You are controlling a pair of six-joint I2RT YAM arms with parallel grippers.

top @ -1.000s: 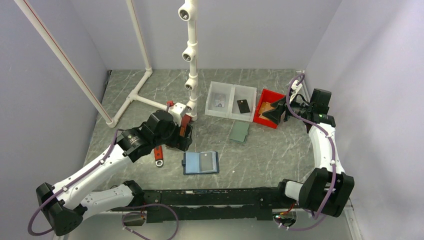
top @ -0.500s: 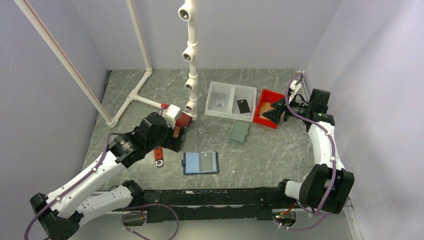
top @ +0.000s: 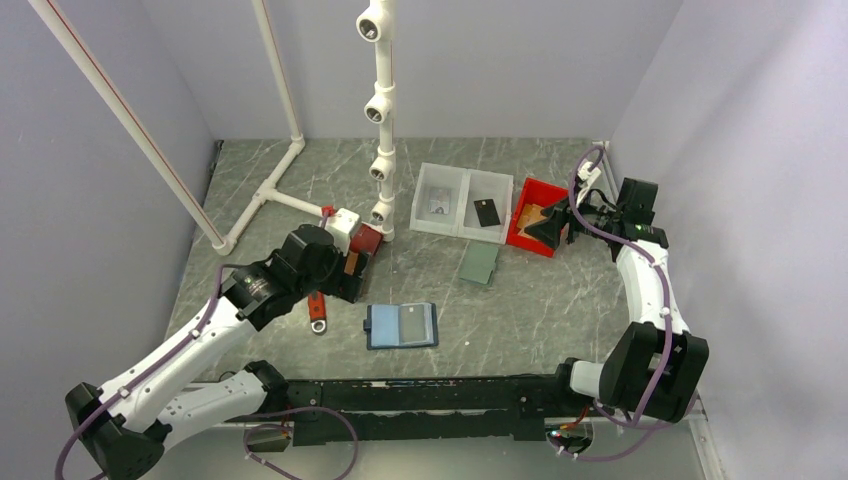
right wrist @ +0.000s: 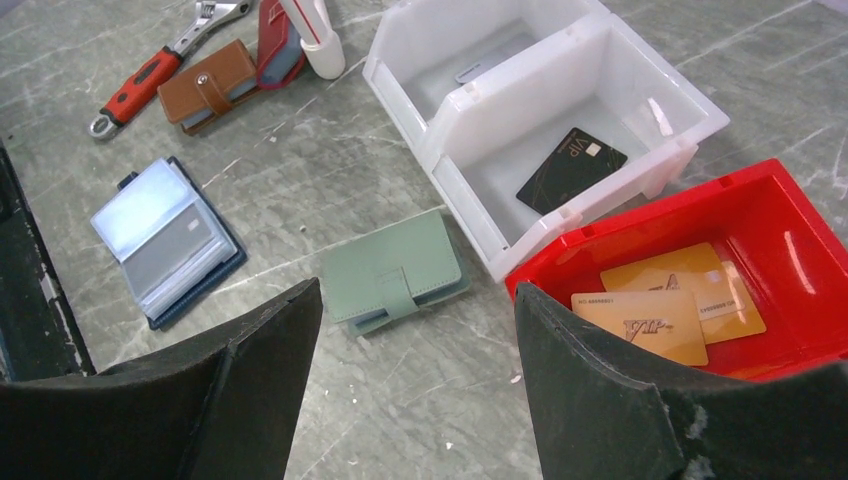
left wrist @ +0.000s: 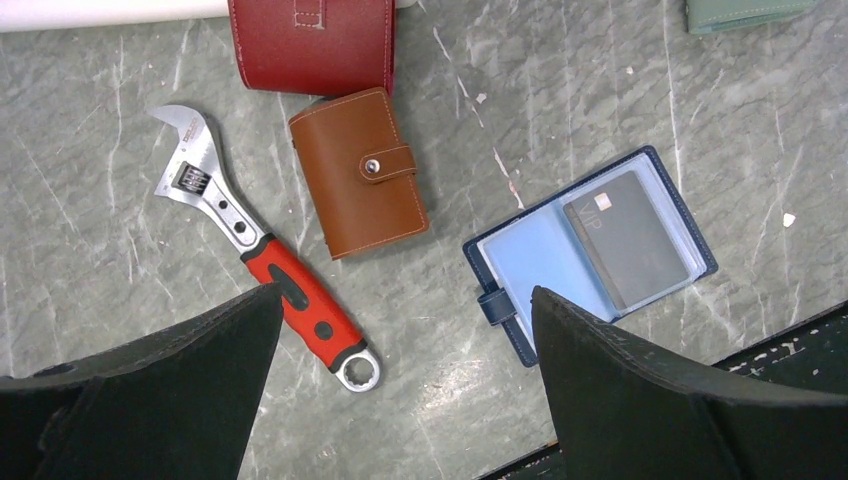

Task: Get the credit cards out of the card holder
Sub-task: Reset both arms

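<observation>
Card holder [left wrist: 590, 255] is laid open on counter [left wrist: 600, 80] — one grey card [left wrist: 627, 238] still pocketed. Orange cards [right wrist: 665, 305] are lodged in red bin [right wrist: 800, 215], black card [right wrist: 572, 170] in white bin [right wrist: 480, 100]. Both jaws are held apart, empty.

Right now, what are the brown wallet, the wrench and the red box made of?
The brown wallet looks like leather or fake leather: matte, with pale stitching and a metal snap. The wrench has a shiny metal head and a red handle, probably rubbery plastic. The red box looks like glossy hard plastic; light glints on it.
</observation>
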